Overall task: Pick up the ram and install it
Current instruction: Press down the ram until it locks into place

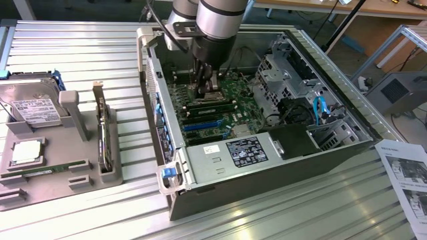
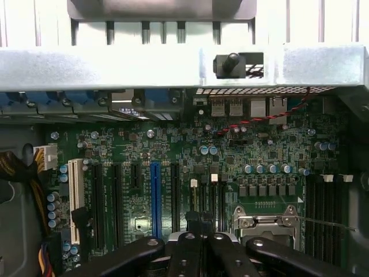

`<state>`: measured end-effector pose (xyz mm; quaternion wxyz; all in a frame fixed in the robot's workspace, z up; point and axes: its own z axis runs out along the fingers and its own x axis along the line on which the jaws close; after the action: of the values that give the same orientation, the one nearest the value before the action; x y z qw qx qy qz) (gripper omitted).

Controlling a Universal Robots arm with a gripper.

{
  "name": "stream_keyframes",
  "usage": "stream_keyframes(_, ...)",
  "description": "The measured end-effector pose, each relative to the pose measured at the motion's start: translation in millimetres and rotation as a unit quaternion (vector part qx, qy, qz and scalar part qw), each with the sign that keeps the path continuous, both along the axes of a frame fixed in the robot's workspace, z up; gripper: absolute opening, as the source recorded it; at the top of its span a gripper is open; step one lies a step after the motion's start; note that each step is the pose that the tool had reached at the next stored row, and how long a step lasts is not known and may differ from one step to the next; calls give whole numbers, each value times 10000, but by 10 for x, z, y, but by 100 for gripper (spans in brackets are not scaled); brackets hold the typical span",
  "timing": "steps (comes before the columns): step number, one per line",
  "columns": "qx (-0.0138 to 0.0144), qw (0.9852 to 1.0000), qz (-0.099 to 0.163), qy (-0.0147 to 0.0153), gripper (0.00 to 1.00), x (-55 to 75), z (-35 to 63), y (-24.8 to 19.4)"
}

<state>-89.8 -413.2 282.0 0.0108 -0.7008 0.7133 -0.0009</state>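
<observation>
My gripper [image 1: 208, 92] reaches down into the open computer case [image 1: 347, 85], just above the motherboard [image 1: 233, 92] and the long black memory slots [image 1: 210, 106]. In the wrist view its black fingers [image 2: 173, 251] are pressed together over the narrow slots [image 2: 207, 199] beside the processor socket [image 2: 265, 222]. I cannot make out anything held between them. A green ram [image 1: 40, 172] stands on edge in the grey fixture tray [image 1: 113, 175] at the exterior view's left. Another thin board [image 1: 101, 135] stands on edge in the same tray.
The tray also holds a hard drive [image 1: 33, 105] and a silver processor chip [image 1: 25, 152]. Inside the case are a power supply [image 1: 247, 150], drive cages [image 1: 287, 65], blue cables [image 1: 319, 107] and a blue card slot [image 2: 154, 196]. A printed sheet [image 1: 407, 175] lies at the exterior view's right.
</observation>
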Motion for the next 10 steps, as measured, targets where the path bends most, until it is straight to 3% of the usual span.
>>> stream_keyframes(4,0,10000,-1,0,11,146,-2,0)
stream_keyframes(10,-7,10000,0,1,11,240,-1,0)
